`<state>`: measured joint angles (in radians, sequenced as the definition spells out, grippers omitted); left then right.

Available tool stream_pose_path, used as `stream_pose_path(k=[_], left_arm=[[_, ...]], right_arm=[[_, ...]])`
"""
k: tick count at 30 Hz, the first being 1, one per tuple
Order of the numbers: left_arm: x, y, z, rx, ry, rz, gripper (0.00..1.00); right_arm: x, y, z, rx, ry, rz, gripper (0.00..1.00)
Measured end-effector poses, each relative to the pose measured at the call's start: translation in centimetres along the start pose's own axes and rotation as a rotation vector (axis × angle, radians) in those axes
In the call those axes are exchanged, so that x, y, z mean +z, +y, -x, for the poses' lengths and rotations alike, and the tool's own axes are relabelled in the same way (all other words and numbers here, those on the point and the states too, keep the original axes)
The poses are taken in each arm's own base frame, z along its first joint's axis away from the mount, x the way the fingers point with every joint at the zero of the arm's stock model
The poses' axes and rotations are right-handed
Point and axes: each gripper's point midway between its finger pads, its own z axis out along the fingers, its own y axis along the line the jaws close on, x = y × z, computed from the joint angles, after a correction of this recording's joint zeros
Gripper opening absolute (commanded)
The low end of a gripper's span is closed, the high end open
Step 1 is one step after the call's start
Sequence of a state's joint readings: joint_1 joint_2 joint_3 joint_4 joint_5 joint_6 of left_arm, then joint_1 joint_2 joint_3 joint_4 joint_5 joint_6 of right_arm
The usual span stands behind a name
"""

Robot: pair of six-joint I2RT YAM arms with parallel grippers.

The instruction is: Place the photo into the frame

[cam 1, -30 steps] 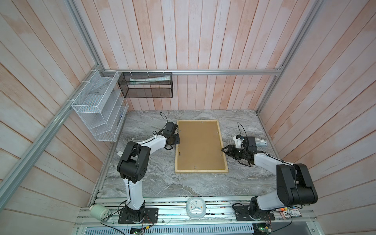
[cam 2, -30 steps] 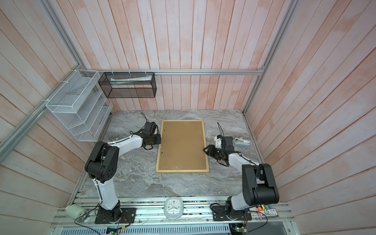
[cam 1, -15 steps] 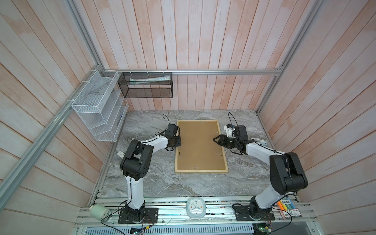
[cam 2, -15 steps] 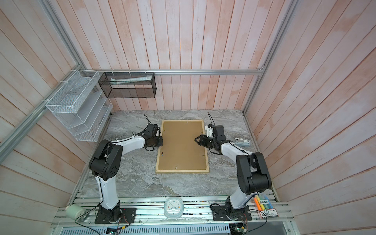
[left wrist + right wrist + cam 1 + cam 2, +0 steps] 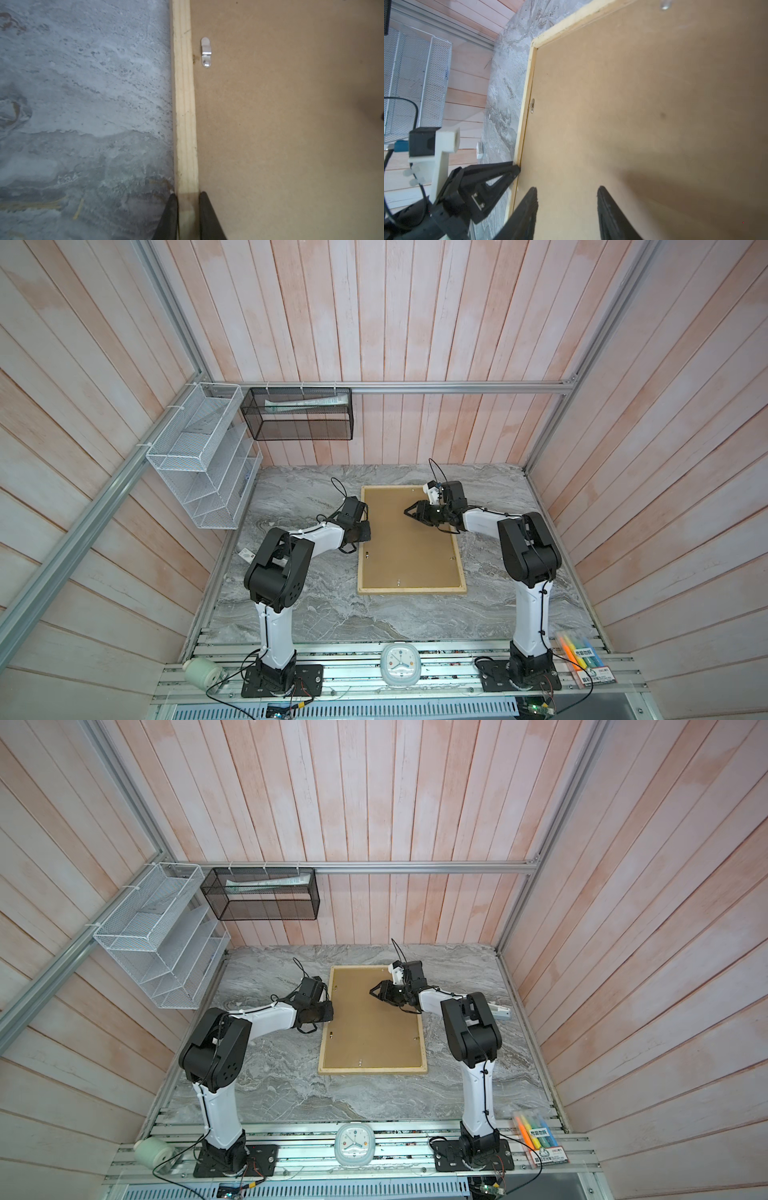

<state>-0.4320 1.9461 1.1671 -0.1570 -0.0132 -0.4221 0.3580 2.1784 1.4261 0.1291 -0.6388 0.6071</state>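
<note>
Astride the left rail of the frame [image 5: 185, 104], the left gripper [image 5: 188, 207] pinches the pale wood: stiff and light, I judge, a sound hold. The right gripper [image 5: 566, 197] hovers half-spread and empty above the backing board [image 5: 633, 104]. The frame lies face-down on the marble table [image 5: 83, 83]; the photo is not visible.

Pale wooden frame [image 5: 409, 590] lies flat, back upward.

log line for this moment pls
left gripper: pinching frame side rail | right gripper: open over backing board | photo: not in view
</note>
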Motion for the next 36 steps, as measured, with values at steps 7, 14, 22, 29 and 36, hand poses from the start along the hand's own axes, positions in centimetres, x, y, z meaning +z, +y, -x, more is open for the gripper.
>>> stream_pose_path(k=[7, 14, 22, 29, 36], left_arm=[[-1.5, -1.3, -2.9, 0.008, 0.018, -0.019, 0.15], [-2.2, -1.4, -4.1, -0.004, 0.019, -0.04, 0.15], [-2.2, -1.4, -4.1, -0.02, -0.001, -0.052, 0.15], [-2.2, -1.5, -4.1, -0.021, -0.001, -0.054, 0.14], [-2.2, -1.4, -4.1, -0.02, -0.001, -0.054, 0.14]], right_arm=[[4.9, 2.4, -0.2, -0.022, 0.051, 0.067, 0.48], [7.0, 4.2, -1.8, -0.025, 0.1, 0.086, 0.48], [8.9, 5.5, -2.9, -0.039, 0.147, 0.087, 0.48], [10.5, 6.4, -2.9, -0.082, 0.174, 0.082, 0.47], [10.9, 6.7, -3.0, -0.114, 0.184, 0.083, 0.47]])
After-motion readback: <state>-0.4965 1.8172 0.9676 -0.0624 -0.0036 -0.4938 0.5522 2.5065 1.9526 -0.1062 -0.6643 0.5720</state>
